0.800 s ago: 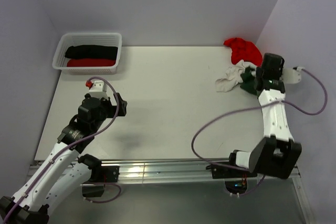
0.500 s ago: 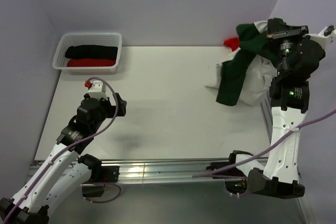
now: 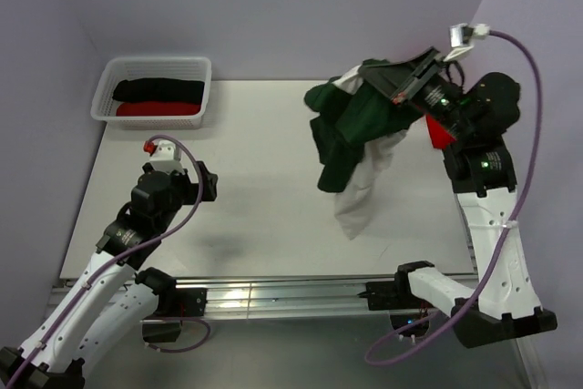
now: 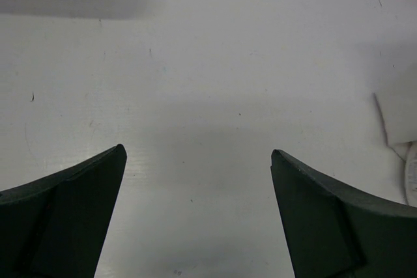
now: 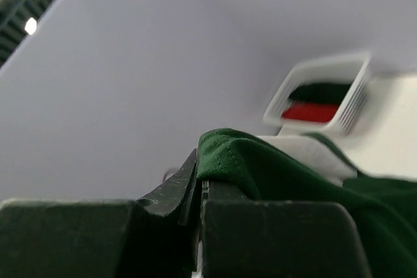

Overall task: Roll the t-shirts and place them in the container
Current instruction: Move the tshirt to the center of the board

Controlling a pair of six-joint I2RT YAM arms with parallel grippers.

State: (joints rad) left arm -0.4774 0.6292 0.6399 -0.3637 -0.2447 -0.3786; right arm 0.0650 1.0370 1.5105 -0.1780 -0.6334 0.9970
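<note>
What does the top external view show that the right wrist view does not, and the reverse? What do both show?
Only top external: the left gripper, open over the table, and the white body of the green-sleeved t-shirt hanging below the right gripper. Only right wrist: a close look at the jaws shut on a green fold. Both: that t-shirt and the basket holding a black shirt and a red shirt.

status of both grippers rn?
left gripper: open, holding nothing.
right gripper: shut on the white-and-green t-shirt, held up in the air.
</note>
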